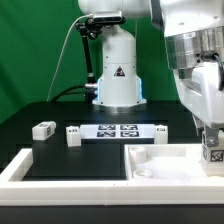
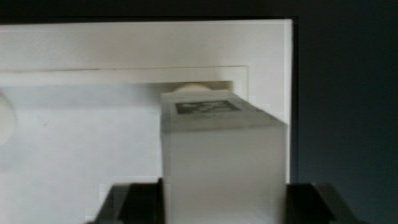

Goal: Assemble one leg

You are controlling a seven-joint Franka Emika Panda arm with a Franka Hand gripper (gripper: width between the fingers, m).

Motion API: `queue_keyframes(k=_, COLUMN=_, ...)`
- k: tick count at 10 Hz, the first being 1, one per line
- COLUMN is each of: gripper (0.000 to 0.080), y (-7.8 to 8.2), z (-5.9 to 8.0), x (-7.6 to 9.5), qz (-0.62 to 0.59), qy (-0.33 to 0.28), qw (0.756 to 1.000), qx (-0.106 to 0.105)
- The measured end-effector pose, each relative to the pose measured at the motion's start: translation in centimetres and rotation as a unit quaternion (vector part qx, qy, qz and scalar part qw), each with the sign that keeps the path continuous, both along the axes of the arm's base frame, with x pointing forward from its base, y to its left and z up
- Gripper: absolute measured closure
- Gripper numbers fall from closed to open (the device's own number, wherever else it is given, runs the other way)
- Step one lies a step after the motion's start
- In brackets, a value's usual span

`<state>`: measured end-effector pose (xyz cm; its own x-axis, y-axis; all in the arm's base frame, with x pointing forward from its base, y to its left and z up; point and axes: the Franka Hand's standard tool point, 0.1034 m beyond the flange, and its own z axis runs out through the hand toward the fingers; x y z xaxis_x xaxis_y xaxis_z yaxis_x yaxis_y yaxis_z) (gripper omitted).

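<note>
My gripper (image 1: 209, 138) is at the exterior view's right, shut on a leg (image 1: 213, 153), a small white block with a black-and-white tag. It holds the leg upright over the near right corner of the large flat white panel (image 1: 160, 162). In the wrist view the leg (image 2: 217, 140) runs between my two black fingers (image 2: 135, 204), and its tagged end sits at a round hole in the panel's recessed corner (image 2: 107, 100). Whether the leg touches the panel I cannot tell. My gripper (image 2: 222, 203) is closed around the leg.
Three more loose legs lie on the black table: one at the left (image 1: 43, 129), one beside it (image 1: 72, 134), one right of the marker board (image 1: 160, 133). The marker board (image 1: 115, 130) lies before the robot base (image 1: 118, 80). A white raised rail (image 1: 50, 170) borders the front left.
</note>
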<state>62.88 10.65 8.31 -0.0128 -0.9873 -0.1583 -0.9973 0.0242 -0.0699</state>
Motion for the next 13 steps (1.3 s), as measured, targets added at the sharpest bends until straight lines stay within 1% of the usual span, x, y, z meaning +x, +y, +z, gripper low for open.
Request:
queue_keyframes(k=1, gripper=0.0502, y=0.0, z=-0.1, x=0.0, qz=0.017, qy=-0.002, qw=1.000, qx=-0.001)
queue_keyframes(k=2, gripper=0.0336, y=0.0, z=0.0, x=0.0, qz=0.046, qy=-0.006, qw=0.999, qx=-0.003)
queue_keyframes(k=3, gripper=0.0188, y=0.0, z=0.1, x=0.0, qz=0.085, qy=-0.008, qw=0.996, qx=-0.005)
queue_keyframes(k=4, gripper=0.0188, y=0.1, z=0.2, x=0.0, qz=0.130, qy=-0.010, qw=0.991, qx=-0.006)
queue_keyframes(k=5, gripper=0.0161, y=0.3, z=-0.1, x=-0.1, qz=0.200, qy=-0.019, qw=0.980, qx=-0.011)
queue_keyframes(k=7, gripper=0.0152, y=1.0, z=-0.3, x=-0.5, qz=0.289, qy=-0.023, qw=0.957, qx=-0.016)
queue_keyframes(k=9, gripper=0.0151, y=1.3, z=-0.4, x=-0.5, qz=0.411, qy=-0.032, qw=0.910, qx=-0.035)
queue_keyframes(k=10, gripper=0.0151, y=1.6, z=-0.4, x=-0.6, qz=0.447, qy=-0.029, qw=0.893, qx=-0.042)
queue_keyframes(k=13, gripper=0.0151, y=1.6, z=-0.5, x=-0.3, qz=0.592, qy=-0.036, qw=0.803, qx=-0.054)
